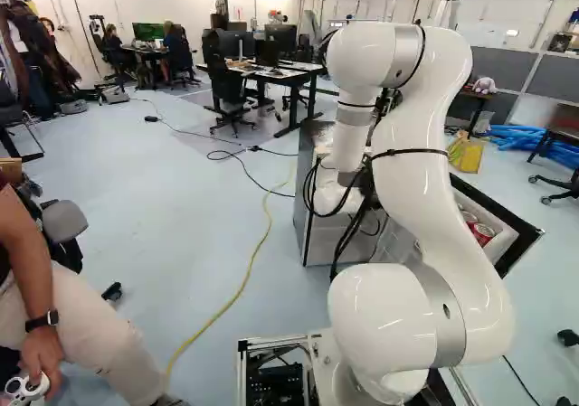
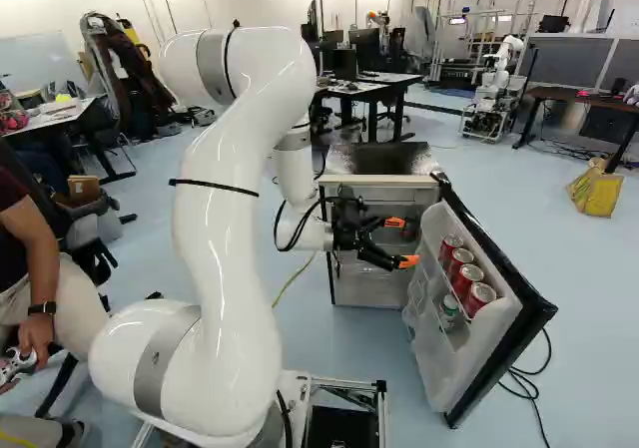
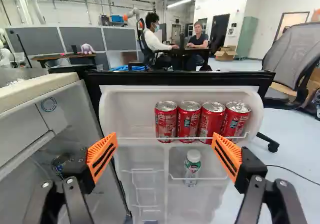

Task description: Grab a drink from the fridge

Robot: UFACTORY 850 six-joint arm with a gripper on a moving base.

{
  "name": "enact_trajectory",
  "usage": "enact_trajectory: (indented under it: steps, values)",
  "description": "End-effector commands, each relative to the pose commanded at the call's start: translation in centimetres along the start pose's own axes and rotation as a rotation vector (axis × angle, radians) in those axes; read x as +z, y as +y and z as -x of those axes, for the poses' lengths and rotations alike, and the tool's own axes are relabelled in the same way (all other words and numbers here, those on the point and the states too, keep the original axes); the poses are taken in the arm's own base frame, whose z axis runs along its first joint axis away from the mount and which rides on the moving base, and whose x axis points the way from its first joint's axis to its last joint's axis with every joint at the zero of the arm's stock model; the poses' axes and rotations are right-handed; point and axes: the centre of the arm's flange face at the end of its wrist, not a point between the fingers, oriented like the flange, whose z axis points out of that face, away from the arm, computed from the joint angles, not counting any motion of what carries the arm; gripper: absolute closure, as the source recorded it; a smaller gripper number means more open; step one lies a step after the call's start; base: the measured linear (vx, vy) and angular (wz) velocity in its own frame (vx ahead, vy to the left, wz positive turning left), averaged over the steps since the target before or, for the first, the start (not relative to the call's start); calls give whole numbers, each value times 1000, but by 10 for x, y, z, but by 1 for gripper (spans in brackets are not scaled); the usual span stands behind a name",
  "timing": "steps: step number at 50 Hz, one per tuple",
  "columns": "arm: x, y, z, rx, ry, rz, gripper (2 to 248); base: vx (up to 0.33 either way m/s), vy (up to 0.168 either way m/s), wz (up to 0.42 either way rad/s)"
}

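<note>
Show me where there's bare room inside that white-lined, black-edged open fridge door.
The white plastic upper shelf is bare between the row of four red metal cans and the hinge side. Below it, the hinge-side lower compartment looks free, beside the one holding a small green-capped bottle. It's crowded where the cans stand side by side.

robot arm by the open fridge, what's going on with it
The arm seems to be going for a drink from the fridge. Right now it isn't holding anything: its gripper is open, pointed at the inside of the swung-open door. Four red cans stand in a row on a door shelf ahead of it, with a green-capped bottle on the shelf below.
</note>
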Motion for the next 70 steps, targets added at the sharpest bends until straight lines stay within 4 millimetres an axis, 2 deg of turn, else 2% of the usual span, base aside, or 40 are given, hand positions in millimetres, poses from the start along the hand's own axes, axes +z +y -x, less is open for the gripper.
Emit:
enact_trajectory:
  steps: [17,18,22,23,27,28,43,44,48,49,59,65,70]
  values:
    - [0,-1,0,-8,0,-9,3,0,0,0]
    - [0,-1,0,-8,0,-9,15,0,0,0]
    - [0,-1,0,-8,0,-9,15,0,0,0]
    - [0,-1,0,-8,0,-9,28,0,0,0]
    - [0,-1,0,-8,0,-9,28,0,0,0]
    - [0,-1,0,-8,0,-9,40,0,0,0]
    - [0,-1,0,-8,0,-9,43,0,0,0]
    - [0,-1,0,-8,0,-9,51,0,0,0]
    - [0,-1,0,-8,0,-9,51,0,0,0]
    - [0,-1,0,-8,0,-9,60,0,0,0]
    - [0,-1,0,-8,0,-9,57,0,0,0]
    - [0,-1,0,-8,0,-9,69,0,0,0]
    - [0,-1,0,-8,0,-9,67,0,0,0]
